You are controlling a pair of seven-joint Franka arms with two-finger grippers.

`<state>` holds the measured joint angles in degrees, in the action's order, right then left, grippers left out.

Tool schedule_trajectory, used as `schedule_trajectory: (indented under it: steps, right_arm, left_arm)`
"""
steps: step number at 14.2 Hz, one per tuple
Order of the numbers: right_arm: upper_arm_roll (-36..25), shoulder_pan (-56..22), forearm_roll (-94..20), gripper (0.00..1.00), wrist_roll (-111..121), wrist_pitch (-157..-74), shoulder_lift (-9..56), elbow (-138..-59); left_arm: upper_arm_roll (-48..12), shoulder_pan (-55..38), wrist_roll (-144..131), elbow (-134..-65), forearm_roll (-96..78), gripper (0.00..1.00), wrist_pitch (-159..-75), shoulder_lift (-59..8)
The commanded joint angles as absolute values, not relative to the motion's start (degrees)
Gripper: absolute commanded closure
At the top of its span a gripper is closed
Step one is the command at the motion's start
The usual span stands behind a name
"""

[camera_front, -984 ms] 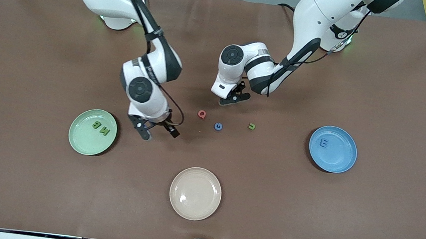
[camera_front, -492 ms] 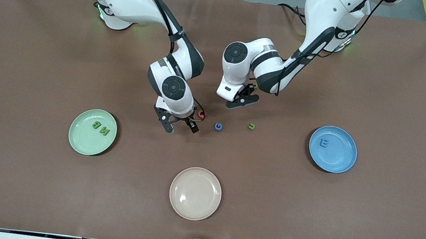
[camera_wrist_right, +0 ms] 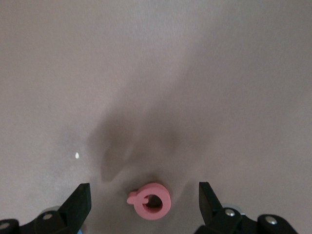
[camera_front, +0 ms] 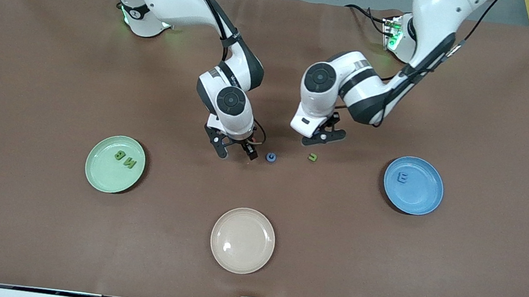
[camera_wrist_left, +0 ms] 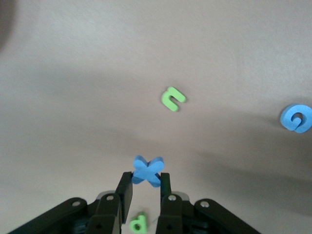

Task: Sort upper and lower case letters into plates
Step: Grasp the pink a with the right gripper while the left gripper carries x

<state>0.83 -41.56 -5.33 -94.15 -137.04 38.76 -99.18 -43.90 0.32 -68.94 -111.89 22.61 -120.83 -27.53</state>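
Gripping status, left gripper (camera_wrist_left: pixel 146 183): fingers pinch a blue X letter (camera_wrist_left: pixel 147 170), held over the table (camera_front: pixel 430 267) near the green u letter (camera_front: pixel 312 157).
Right gripper (camera_front: pixel 236 150): fingers spread wide, either side of the pink Q letter (camera_wrist_right: pixel 150 200) on the table.
Blue G letter (camera_front: pixel 271 157): on the table, just beside the right gripper.
Mint green plate (camera_front: pixel 94 176): toward the right arm's end; holds two green letters (camera_front: pixel 125 159).
Sky blue plate (camera_front: pixel 422 202): toward the left arm's end; holds one blue letter (camera_front: pixel 402 177).
Beige plate (camera_front: pixel 242 240): nearest the front camera.

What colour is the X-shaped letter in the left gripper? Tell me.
Blue. The X-shaped letter shows best in the left wrist view, pinched in the left gripper.
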Motion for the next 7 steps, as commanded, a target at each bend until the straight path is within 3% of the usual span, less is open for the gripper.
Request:
schedule_trajectory:
  steps: [1,4,7]
  right_arm:
    - [0.1,-43.2,-4.5,0.09,-96.0,-138.3,39.1,-99.8]
    - [0.0,-43.9,-3.4,0.21,-96.0,-138.2,39.4,-99.9]
    - [0.0,-44.0,-2.8,0.32,-95.9,-137.9,39.4,-99.9]
  left_arm:
    - [-53.2,12.7,-63.6,-115.0,22.7,0.97,-118.4,-24.9]
    - [-61.5,26.4,-56.0,-118.6,23.4,0.97,-118.4,-24.4]
    - [-64.4,33.0,-52.6,-121.8,27.9,0.97,-118.6,-24.3]
